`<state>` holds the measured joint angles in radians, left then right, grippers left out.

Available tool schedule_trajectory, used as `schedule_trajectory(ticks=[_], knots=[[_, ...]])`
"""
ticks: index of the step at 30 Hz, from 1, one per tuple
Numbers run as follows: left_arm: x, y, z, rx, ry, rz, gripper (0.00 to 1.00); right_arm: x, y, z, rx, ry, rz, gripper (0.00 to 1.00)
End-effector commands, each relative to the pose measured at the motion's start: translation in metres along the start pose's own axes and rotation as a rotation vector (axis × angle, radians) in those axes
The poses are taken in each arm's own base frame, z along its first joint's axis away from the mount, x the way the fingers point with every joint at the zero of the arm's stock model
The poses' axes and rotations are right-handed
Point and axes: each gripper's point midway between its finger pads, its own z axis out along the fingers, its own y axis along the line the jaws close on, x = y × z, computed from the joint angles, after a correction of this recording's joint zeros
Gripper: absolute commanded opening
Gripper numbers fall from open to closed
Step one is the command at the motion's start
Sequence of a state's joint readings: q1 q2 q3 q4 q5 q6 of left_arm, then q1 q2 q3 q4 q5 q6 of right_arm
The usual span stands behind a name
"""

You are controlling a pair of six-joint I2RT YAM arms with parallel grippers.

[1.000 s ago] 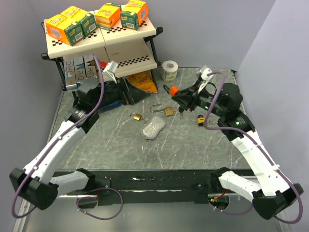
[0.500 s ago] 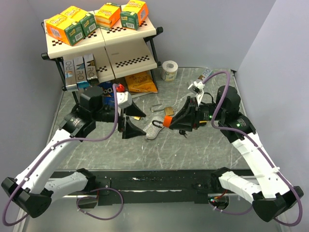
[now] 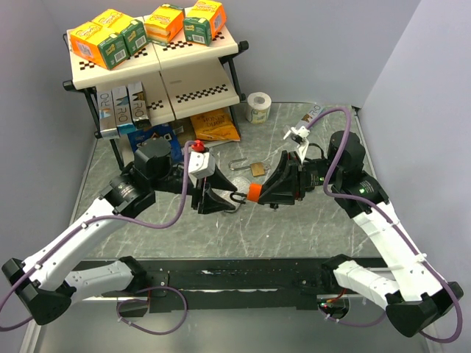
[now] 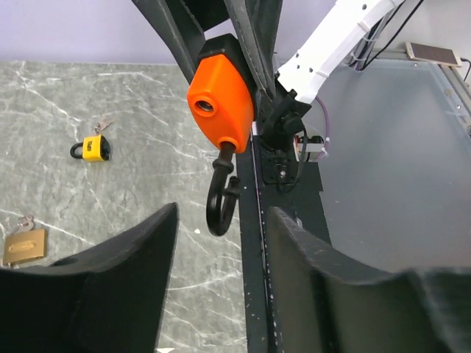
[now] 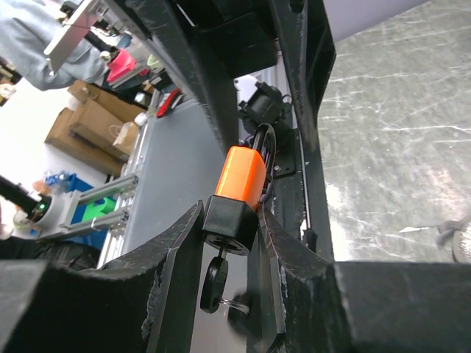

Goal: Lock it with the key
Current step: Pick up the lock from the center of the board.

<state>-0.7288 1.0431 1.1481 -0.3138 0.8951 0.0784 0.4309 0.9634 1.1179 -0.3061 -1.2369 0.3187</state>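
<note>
My left gripper (image 3: pixel 219 193) has swung from the back of the worktop (image 3: pixel 309 224) to its middle. Its jaws have narrowed from full spread and now flank the shackle (image 4: pixel 221 200) without touching it. My right gripper (image 5: pixel 234 220) has carried the orange padlock (image 4: pixel 222 92) from back right to the middle, turning it shackle-first toward my left one.
</note>
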Motion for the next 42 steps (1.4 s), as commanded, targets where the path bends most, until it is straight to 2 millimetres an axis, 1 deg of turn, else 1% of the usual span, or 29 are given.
schedule_trajectory(ticks=[1, 2, 4, 5, 6, 7, 9, 10, 11, 13, 14, 15, 16, 17, 18, 19, 20, 21, 23, 24, 25, 26, 28, 30, 32, 39, 40, 42], knots=[[-0.01, -0.005, 0.004, 0.014, -0.033, 0.055, 0.52, -0.006, 0.017, 0.0, -0.067, -0.005, -0.069, 0.0], [-0.01, -0.005, 0.004, 0.012, -0.032, 0.065, 0.47, -0.007, 0.017, 0.0, -0.064, -0.006, -0.07, 0.0], [-0.011, -0.009, 0.004, 0.019, -0.036, 0.075, 0.42, -0.006, 0.017, 0.001, -0.068, -0.003, -0.067, 0.0], [-0.011, -0.009, 0.004, 0.02, -0.037, 0.08, 0.37, -0.007, 0.018, 0.001, -0.07, -0.004, -0.07, 0.0], [-0.01, -0.01, 0.005, 0.022, -0.032, 0.079, 0.34, -0.006, 0.017, 0.001, -0.069, -0.003, -0.064, 0.0], [-0.01, -0.011, 0.006, 0.029, -0.029, 0.085, 0.28, -0.006, 0.017, 0.001, -0.072, -0.001, -0.064, 0.0], [-0.008, -0.011, 0.007, 0.028, -0.023, 0.086, 0.2, -0.007, 0.018, 0.001, -0.074, -0.001, -0.063, 0.0], [-0.008, -0.011, 0.007, 0.02, -0.022, 0.079, 0.11, -0.008, 0.019, 0.001, -0.074, -0.002, -0.066, 0.0], [-0.009, -0.009, 0.008, 0.011, -0.026, 0.072, 0.07, -0.007, 0.018, 0.001, -0.074, -0.001, -0.063, 0.0], [-0.01, -0.008, 0.007, -0.007, -0.035, 0.058, 0.01, -0.007, 0.018, 0.001, -0.071, -0.001, -0.052, 0.0], [-0.011, -0.009, 0.007, -0.004, -0.042, 0.057, 0.01, -0.007, 0.016, 0.002, -0.06, -0.004, -0.049, 0.02], [-0.012, -0.009, 0.006, -0.008, -0.047, 0.054, 0.01, -0.007, 0.015, 0.001, -0.054, -0.005, -0.049, 0.12], [-0.012, -0.012, 0.005, -0.005, -0.052, 0.044, 0.01, -0.006, 0.013, 0.001, -0.043, -0.002, -0.04, 0.26], [-0.012, -0.012, 0.005, -0.003, -0.052, 0.041, 0.01, -0.008, 0.006, 0.0, -0.007, -0.011, -0.046, 0.54], [-0.012, -0.013, 0.005, -0.004, -0.049, 0.032, 0.01, -0.006, 0.001, -0.002, 0.018, -0.005, -0.021, 0.63], [-0.01, -0.013, 0.004, -0.005, -0.037, 0.009, 0.01, -0.01, -0.001, -0.004, 0.042, -0.011, -0.026, 0.68], [-0.009, -0.014, 0.004, -0.001, -0.031, 0.002, 0.01, -0.012, -0.009, -0.007, 0.072, -0.014, -0.046, 0.77], [-0.01, -0.016, 0.003, 0.003, -0.029, 0.0, 0.01, -0.012, -0.015, -0.008, 0.1, -0.013, -0.038, 0.8], [-0.01, -0.017, 0.003, 0.007, -0.027, -0.007, 0.01, -0.013, -0.02, -0.011, 0.128, -0.001, -0.039, 0.87], [-0.01, -0.018, 0.002, 0.007, -0.028, -0.007, 0.01, -0.014, -0.024, -0.012, 0.15, -0.003, -0.041, 0.89], [-0.01, -0.019, 0.002, 0.008, -0.03, -0.014, 0.01, -0.015, -0.024, -0.014, 0.162, -0.002, -0.043, 0.9], [-0.011, -0.021, 0.001, 0.014, -0.033, -0.012, 0.01, -0.016, -0.027, -0.014, 0.174, 0.0, -0.065, 0.99], [-0.011, -0.021, 0.001, 0.017, -0.033, -0.017, 0.01, -0.018, -0.03, -0.016, 0.198, -0.002, -0.088, 0.99], [-0.012, -0.021, 0.001, 0.014, -0.04, -0.009, 0.01, -0.017, -0.029, -0.017, 0.194, 0.002, -0.125, 0.99], [-0.014, -0.022, 0.001, 0.013, -0.045, -0.039, 0.01, -0.013, -0.023, -0.017, 0.165, 0.011, -0.155, 0.99], [-0.029, -0.026, 0.001, 0.034, -0.082, -0.058, 0.01, 0.011, -0.012, -0.019, 0.105, 0.055, -0.253, 0.97], [-0.028, -0.026, 0.001, 0.036, -0.082, -0.066, 0.01, 0.014, -0.01, -0.017, 0.09, 0.068, -0.294, 0.97], [-0.03, -0.027, 0.002, 0.041, -0.087, -0.08, 0.01, 0.019, -0.008, -0.015, 0.089, 0.091, -0.311, 0.96]])
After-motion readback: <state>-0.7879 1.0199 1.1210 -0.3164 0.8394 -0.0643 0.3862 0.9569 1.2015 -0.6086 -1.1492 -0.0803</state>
